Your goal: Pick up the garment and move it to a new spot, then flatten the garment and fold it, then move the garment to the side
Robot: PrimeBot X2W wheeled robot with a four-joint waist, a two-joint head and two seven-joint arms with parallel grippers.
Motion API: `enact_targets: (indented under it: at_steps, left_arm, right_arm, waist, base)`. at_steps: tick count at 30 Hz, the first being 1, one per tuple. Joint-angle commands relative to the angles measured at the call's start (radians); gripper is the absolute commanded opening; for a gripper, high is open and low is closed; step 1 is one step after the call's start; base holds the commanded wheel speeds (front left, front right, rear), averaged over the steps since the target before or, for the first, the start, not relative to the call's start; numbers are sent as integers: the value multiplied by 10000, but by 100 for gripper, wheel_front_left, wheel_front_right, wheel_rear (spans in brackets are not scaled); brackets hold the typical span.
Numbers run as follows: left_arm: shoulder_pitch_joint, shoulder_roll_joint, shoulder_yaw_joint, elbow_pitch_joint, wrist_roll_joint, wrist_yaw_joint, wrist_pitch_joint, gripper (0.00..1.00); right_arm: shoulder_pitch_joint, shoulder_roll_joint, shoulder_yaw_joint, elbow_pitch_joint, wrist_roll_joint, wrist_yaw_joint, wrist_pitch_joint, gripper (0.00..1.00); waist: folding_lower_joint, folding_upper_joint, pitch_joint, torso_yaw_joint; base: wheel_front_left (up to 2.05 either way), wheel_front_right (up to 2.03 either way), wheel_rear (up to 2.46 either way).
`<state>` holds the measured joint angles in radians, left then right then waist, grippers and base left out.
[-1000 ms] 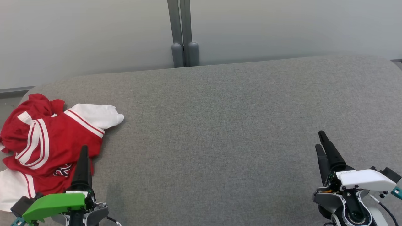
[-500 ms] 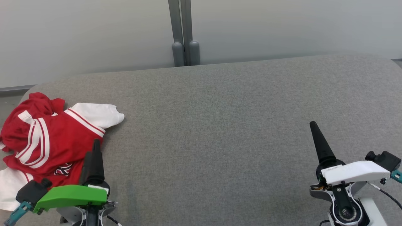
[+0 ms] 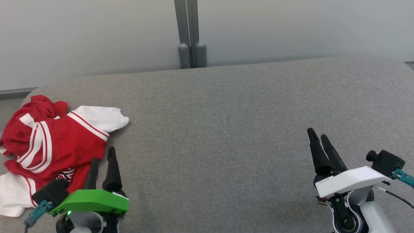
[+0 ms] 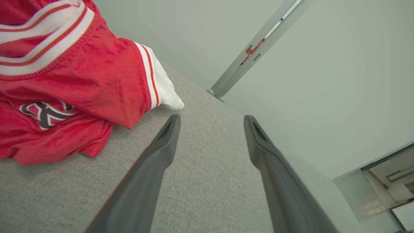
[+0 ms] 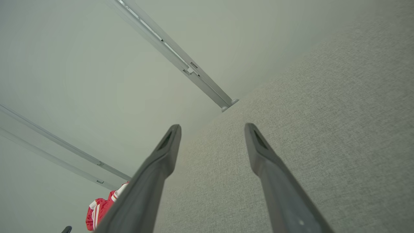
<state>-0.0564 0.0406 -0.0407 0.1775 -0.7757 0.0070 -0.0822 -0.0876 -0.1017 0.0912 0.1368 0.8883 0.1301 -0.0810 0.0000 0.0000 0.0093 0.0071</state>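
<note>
Surface: 1 wide pad (image 3: 210,129) in grey woven fabric, rounded corners, flat and smooth. Rm behind: plain pale grey-green wall (image 3: 97,38), w/ a grey double post (image 3: 191,55) on 2 rounded feet at the pad's far edge, abt mid-width.

Count: 1 garment, 2 grippers, 2 dark fingers each.

Garment (image 3: 51,145): red top w/ white stripes, white sleeves, dark-and-white logo. Crumpled heap on the pad, far left of the post and nearer the robot, at the pad's left end. One white sleeve lies on the side toward the post.

Left gripper (image 3: 103,154), green cover: left of the post, by the near edge, just beside the garment's right hem. Fingers spread wide, nothing between them, over bare pad in its wrist view.

Right gripper (image 3: 317,133), white cover: well right of the post, by the near edge. Spread wide too, holding nothing.
</note>
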Motion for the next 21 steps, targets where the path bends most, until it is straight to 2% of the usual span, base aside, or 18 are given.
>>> enact_targets:
  at_steps: [1,21]
  left_arm:
    - [-166,75,-75,-143,433,81,-109,100]
    - [-199,99,-452,-339,2677,429,-674,100]
  right_arm:
    - [-258,-31,69,-85,-409,4,-118,100]
    - [-406,47,135,-129,-2864,6,-684,100]
  waist:
    - [0,0,1,-1]
    - [0,0,59,26]
  base:
    - [0,0,0]
    - [0,0,0]
